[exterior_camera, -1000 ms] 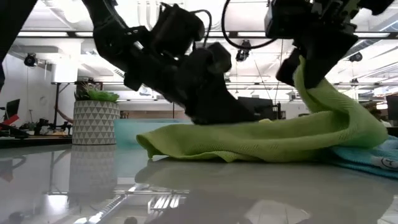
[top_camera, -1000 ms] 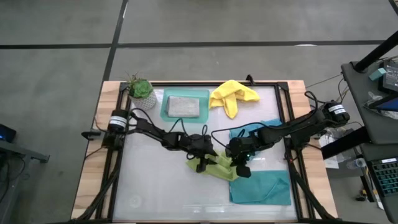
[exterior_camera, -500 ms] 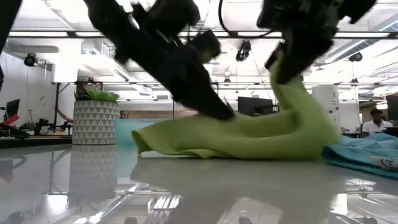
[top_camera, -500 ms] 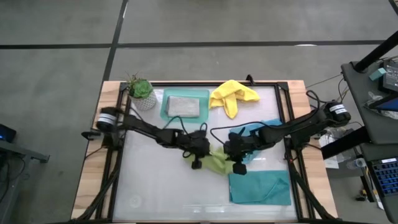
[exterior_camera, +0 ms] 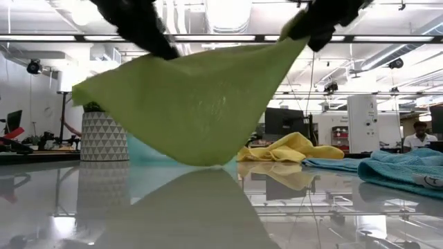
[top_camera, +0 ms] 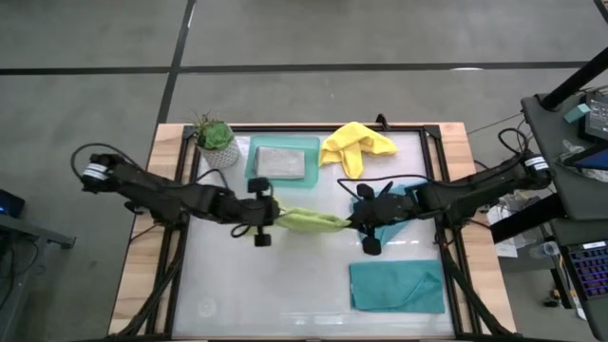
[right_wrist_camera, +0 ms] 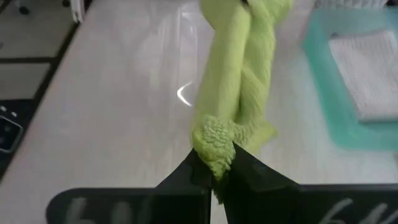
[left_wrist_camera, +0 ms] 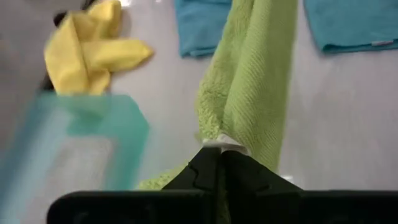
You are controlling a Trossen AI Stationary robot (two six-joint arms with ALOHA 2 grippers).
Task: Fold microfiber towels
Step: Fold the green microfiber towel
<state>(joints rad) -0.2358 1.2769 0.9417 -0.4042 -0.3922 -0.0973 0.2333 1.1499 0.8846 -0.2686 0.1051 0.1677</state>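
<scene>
The lime green towel (top_camera: 310,220) hangs stretched between my two grippers above the table's middle. In the low view it spreads as a wide sheet (exterior_camera: 194,104), and its lowest point (exterior_camera: 208,163) is at or just above the table. My left gripper (top_camera: 275,217) is shut on its left end, my right gripper (top_camera: 351,222) on its right end. A yellow towel (top_camera: 356,144) lies crumpled at the far edge. One teal towel (top_camera: 397,287) lies folded near the front right, another (top_camera: 410,194) lies under the right arm. A grey towel (top_camera: 282,161) lies in the tray. My left gripper pinches a corner of the lime towel with a white label (left_wrist_camera: 217,144) between its two shut fingers (left_wrist_camera: 205,171). The cloth runs away from the fingers in bunched folds, drawn out toward the other gripper. My right gripper pinches a bunched corner of the lime towel (right_wrist_camera: 214,144) between its two shut fingers (right_wrist_camera: 198,169). The cloth leads off from the fingertips as a twisted band toward the left gripper, lifted above the table.
A mint-green tray (top_camera: 255,163) stands at the far middle-left, with a potted plant (top_camera: 215,138) to its left. The table's black frame (top_camera: 439,152) runs along the edges. Bare tabletop lies at the near left (top_camera: 247,294).
My left gripper has taken hold of the lime towel and gone up and toward the table's left edge. My right gripper has risen and gone slightly toward the far edge. The towel, which lay crumpled on the table, is now lifted and spread out between them.
</scene>
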